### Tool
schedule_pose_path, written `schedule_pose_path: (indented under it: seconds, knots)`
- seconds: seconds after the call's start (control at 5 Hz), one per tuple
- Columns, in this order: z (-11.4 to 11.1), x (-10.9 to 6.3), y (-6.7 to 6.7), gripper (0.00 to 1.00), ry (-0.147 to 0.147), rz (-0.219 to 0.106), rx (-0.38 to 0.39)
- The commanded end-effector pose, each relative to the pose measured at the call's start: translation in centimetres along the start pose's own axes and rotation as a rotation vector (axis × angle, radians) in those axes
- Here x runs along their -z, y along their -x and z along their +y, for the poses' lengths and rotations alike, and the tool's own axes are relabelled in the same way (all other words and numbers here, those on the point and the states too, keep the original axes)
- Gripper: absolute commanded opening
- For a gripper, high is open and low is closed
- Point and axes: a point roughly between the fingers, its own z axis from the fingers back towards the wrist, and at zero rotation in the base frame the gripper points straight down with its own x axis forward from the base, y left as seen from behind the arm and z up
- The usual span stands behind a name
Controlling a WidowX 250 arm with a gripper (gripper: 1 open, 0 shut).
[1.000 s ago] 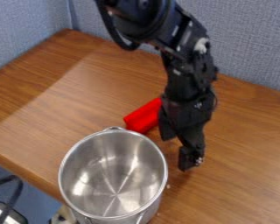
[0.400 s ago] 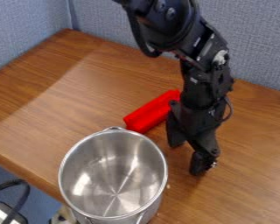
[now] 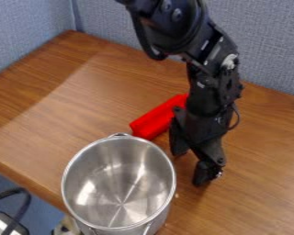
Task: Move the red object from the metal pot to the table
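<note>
Red object (image 3: pixel 157 117) lies flat on the bench (image 3: pixel 63 83), just beyond the far right of the metal pot's rim, outside the pot and partly hidden behind the arm.

Camera view, single angle. Gripper (image 3: pixel 194 163) points down at the bench, right of the metal pot (image 3: pixel 118 193) and on the near side of the block. Its fingers are spread, released, with nothing between them. From here I cannot say whether a fingertip touches the block; there seems to be a small gap.

Change: a second ago the arm stood further left, covering the right half of the block. It has since shifted right and toward the camera, so more of the block's length now shows. The block itself has kept its place against the pot. Judgement: transfer not done, arm still beside the block.

Containers: one, the metal pot, near centre. Its interior is bare steel, showing only reflections; nothing is in it.
</note>
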Motion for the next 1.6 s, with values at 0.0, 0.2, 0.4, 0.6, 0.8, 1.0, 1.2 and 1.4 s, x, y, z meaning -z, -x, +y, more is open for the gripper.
schedule_pose_path:
  seconds: [0.0,0.2,0.4,0.6,0.8,1.0,1.2,1.4]
  knots:
    - [0.7,-1.7,0.1,1.00,-0.021,-0.040,-0.006]
    - [1.5,-0.8,0.5,1.00,-0.025,-0.036,-0.040]
    - [2.7,-0.2,1.1,1.00,-0.021,-0.027,-0.082]
    - [2.7,-0.1,0.8,1.00,-0.026,-0.027,-0.062]
    - [2.4,-0.2,0.1,0.00,-0.033,-0.024,-0.032]
    - [2.1,-0.5,-0.7,0.00,-0.043,-0.036,-0.003]
    - [1.7,-1.3,-1.6,0.00,-0.059,-0.045,-0.052]
    - [1.4,-2.5,-1.9,0.00,-0.087,-0.047,-0.099]
